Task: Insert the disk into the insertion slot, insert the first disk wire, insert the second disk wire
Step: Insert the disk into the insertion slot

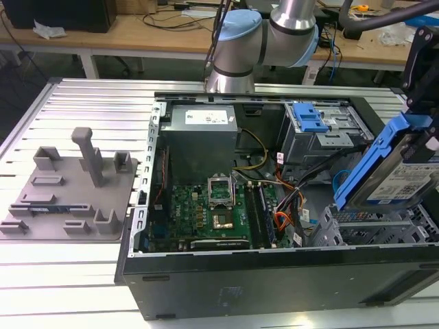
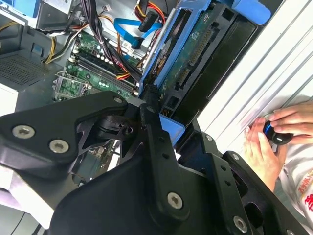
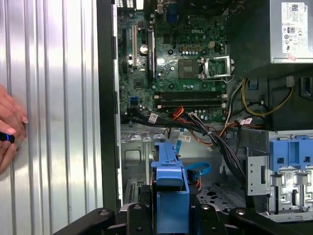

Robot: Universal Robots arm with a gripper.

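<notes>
Arm (image 1: 291, 24) reaches to exterior view's right; jaws clamped on disk (image 1: 405, 175).

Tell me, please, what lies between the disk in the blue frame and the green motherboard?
A bundle of black and orange wires crosses between the disk and the motherboard, as the first wrist view shows.

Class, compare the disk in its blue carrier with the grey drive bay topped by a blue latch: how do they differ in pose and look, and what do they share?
Pose: the disk hangs tilted over the case, held by the gripper; the drive bay sits level inside it. Look: the disk is silver with a label, framed in blue; the drive bay is grey metal under a blue latch. Both carry bright blue plastic.
</notes>
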